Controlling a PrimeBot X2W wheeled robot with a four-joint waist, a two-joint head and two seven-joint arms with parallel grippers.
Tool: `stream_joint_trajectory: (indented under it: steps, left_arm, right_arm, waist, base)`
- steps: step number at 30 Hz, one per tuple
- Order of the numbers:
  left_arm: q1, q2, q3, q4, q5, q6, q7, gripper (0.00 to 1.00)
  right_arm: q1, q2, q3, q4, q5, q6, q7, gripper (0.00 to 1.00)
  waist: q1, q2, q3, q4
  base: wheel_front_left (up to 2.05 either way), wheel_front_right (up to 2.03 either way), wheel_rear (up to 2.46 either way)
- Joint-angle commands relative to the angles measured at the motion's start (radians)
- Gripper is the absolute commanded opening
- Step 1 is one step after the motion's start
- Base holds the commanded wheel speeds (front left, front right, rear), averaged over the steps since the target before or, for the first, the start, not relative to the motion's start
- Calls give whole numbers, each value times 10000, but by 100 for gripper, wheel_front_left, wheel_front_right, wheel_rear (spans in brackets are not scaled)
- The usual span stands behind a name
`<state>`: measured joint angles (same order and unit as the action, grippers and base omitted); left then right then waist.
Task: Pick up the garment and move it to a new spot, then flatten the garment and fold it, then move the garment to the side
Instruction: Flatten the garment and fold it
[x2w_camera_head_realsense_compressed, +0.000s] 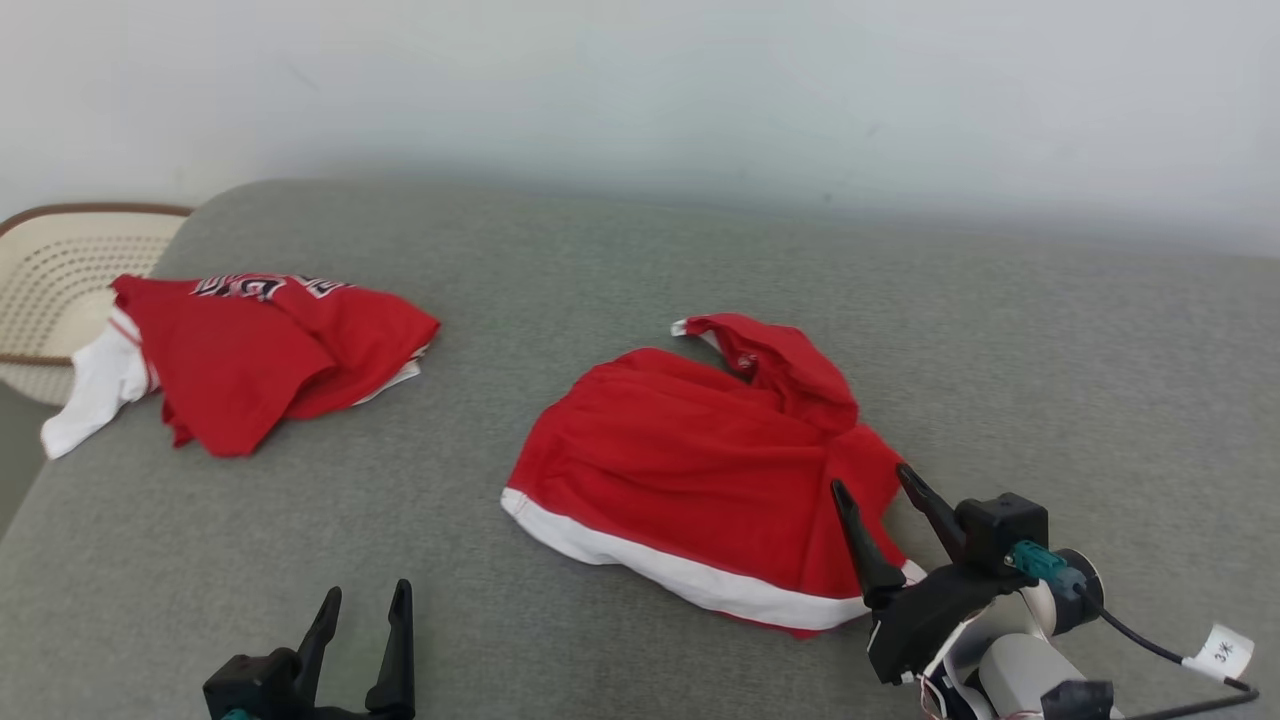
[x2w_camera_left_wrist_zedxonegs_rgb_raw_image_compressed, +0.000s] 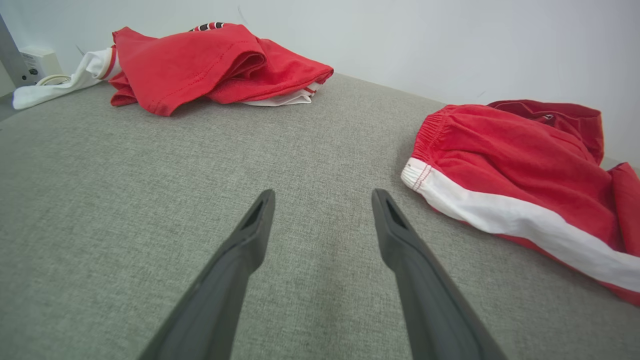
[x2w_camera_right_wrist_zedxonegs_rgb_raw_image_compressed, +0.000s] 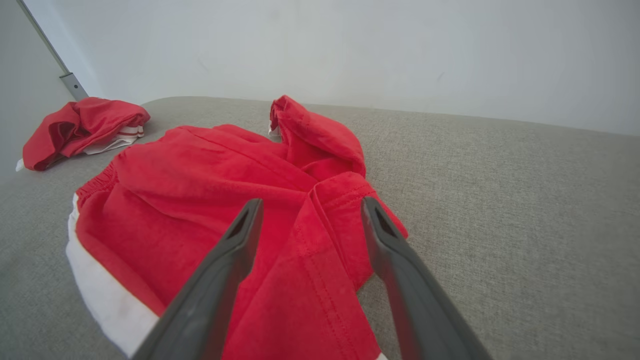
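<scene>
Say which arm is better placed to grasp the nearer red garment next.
Right: the right tool, open, sits over the garment; the left tool, also open, is over bare cushion beside it.

A: Where does the garment (x2w_camera_head_realsense_compressed: 690, 480) lie?
B: On the cushion (x2w_camera_head_realsense_compressed: 600, 250), right of the middle, with the wall (x2w_camera_head_realsense_compressed: 640, 80) behind it.
A: And the second garment (x2w_camera_head_realsense_compressed: 270, 360)?
B: Well apart, farther back and to the left, at the cushion's left edge. A woven basket (x2w_camera_head_realsense_compressed: 60, 270) stands just beyond that edge.
A: The grippers?
B: The right gripper (x2w_camera_head_realsense_compressed: 870, 477) is over the garment's near right corner. The left gripper (x2w_camera_head_realsense_compressed: 368, 588) is near left, over bare cushion, apart from both garments.
</scene>
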<state>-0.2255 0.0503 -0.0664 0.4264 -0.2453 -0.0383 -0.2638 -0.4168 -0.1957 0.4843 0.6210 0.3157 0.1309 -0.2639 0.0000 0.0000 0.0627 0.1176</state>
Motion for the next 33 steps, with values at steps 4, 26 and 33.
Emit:
stream_joint_trajectory:
  steps: [4,26,33]
  left_arm:
    - [149,4,-42,-55,-109,31,-10,100]
    - [-57,6,-278,-279,-262,30,-10,100]
    - [-45,8,-329,-236,-267,22,-10,100]
  right_arm:
    - [-565,-25,331,1005,528,-3,1,100]
    - [45,-94,-1269,677,691,-3,-2,0]
    - [961,-114,-2563,164,131,-3,-3,100]
  waist:
    - [0,0,303,605]
    - [0,0,440,-372]
    - [0,0,262,-1021]
  base:
    - [0,0,0]
    - [0,0,0]
    - [0,0,0]
